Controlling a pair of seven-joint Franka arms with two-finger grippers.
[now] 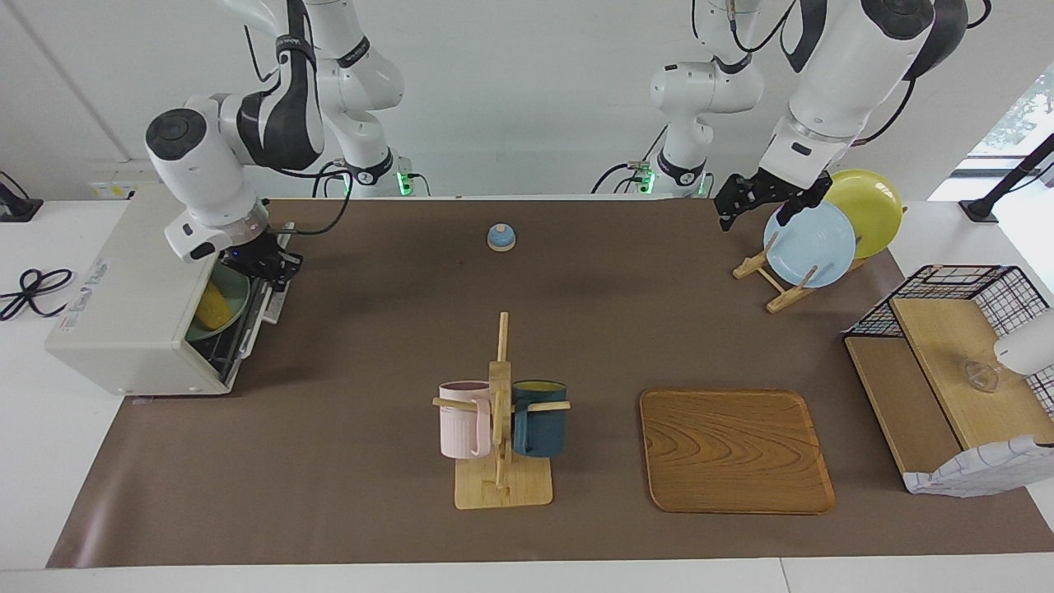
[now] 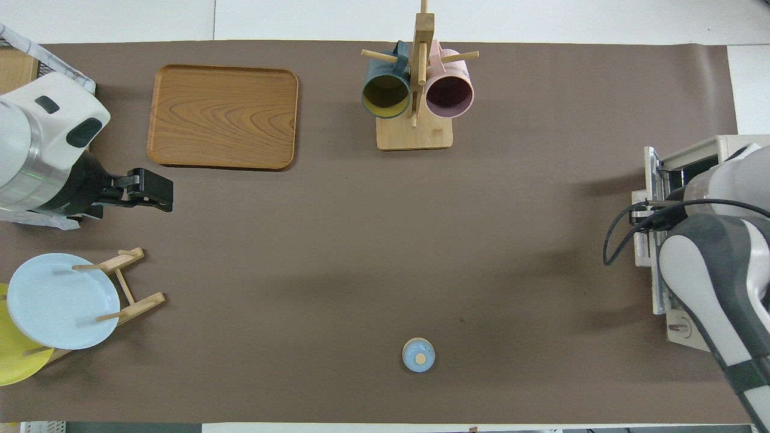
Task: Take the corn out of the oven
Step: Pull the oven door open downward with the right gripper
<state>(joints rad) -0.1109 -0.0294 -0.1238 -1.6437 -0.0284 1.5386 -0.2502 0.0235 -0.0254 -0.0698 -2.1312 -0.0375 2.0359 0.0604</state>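
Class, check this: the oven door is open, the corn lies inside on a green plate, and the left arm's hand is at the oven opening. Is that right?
One thing is wrong: the facing view shows the right hand at the oven opening, not the left. The left hand is over the table between the plate rack and the wooden tray. The door is open, and the corn lies on a green plate.

Glossy grained wooden tray (image 1: 735, 450) and pale wooden mug stand (image 1: 501, 461) on a matt brown table mat (image 1: 346, 461).

No readable text anywhere. Oven (image 1: 123, 321): a sticker strip on its top panel, near the edge, carries small print and red marks, too small to read. No brand, number or sign legible in either view.
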